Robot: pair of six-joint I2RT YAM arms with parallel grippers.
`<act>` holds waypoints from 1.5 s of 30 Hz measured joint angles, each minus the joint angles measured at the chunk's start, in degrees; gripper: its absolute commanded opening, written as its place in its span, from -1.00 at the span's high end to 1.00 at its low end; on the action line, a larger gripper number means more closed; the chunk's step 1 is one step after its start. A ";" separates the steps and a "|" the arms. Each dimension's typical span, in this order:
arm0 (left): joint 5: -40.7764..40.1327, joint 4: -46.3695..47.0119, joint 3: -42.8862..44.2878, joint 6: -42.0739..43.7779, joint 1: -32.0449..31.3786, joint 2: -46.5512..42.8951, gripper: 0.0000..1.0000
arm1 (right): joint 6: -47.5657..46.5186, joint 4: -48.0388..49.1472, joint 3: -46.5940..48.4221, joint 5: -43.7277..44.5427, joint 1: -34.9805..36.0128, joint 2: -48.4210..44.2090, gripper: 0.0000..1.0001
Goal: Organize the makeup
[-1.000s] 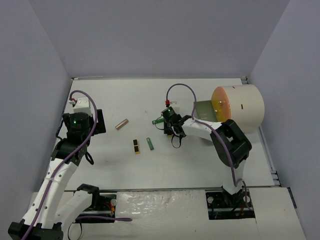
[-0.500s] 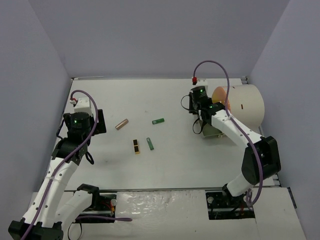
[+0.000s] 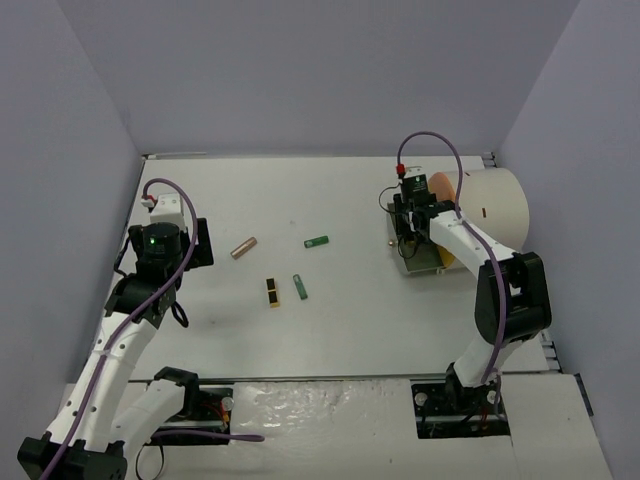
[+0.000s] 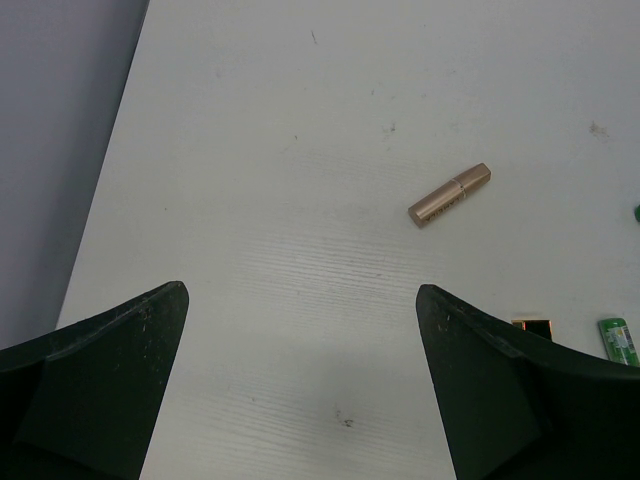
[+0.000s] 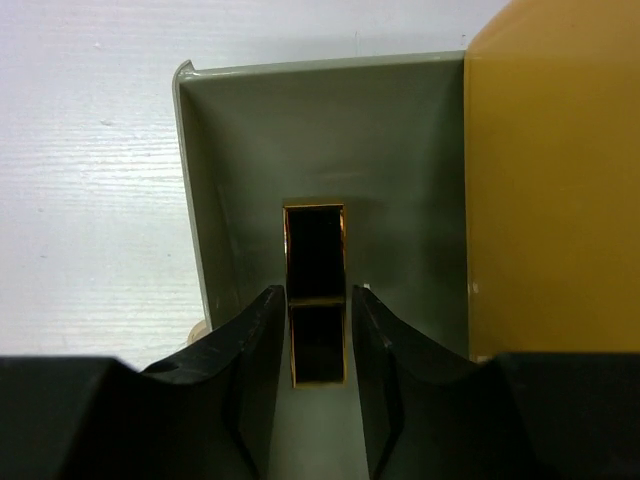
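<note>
your right jaws [image 5: 315, 295] are clenching a black-gold lipstick [image 5: 314, 240] by its long sides, pointing it lengthwise into a grey-green tray [image 5: 400, 150]. an orange wall [image 5: 550, 200] is running along one side of that tray. you are working toward the far right corner of the surface [image 3: 350, 200], just in front of the cream drum [image 3: 500, 205] sitting at the right edge.

your left jaws [image 4: 302, 290] are hanging released and wide apart – gripping nothing – over bare surface near the left edge, about midway between near and far.

the rest of the makeup is lying loose around the middle of the surface:
- a rose tube [image 3: 244, 247] is lying at a slant, the closest piece to your left arm; in the left wrist view it is showing ahead of the jaws and apart from them.
- a green tube [image 3: 317, 241] is lying further toward the right edge, well apart from the rose one.
- a second black-gold lipstick [image 3: 273, 291] and a second green tube [image 3: 299, 287] are lying side by side nearer the near edge – close together, though you cannot tell whether they are touching.
</note>
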 measured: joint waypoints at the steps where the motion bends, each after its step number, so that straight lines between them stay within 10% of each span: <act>1: 0.00 0.00 0.00 -0.01 0.00 0.00 -0.94 | -0.10 0.01 -0.01 -0.04 -0.01 0.41 0.34; 15: 0.00 0.00 0.00 0.00 0.00 0.00 -0.94 | -0.31 0.00 -0.02 -0.71 -0.02 1.20 0.26; 27: 0.03 0.00 0.00 0.00 0.02 0.02 -0.94 | 2.77 0.50 3.77 -4.92 10.75 -12.91 -0.36; 45: -0.57 0.00 -0.20 0.00 0.11 0.09 -0.94 | 16.43 9.59 2.25 -1.85 39.69 6.20 -0.07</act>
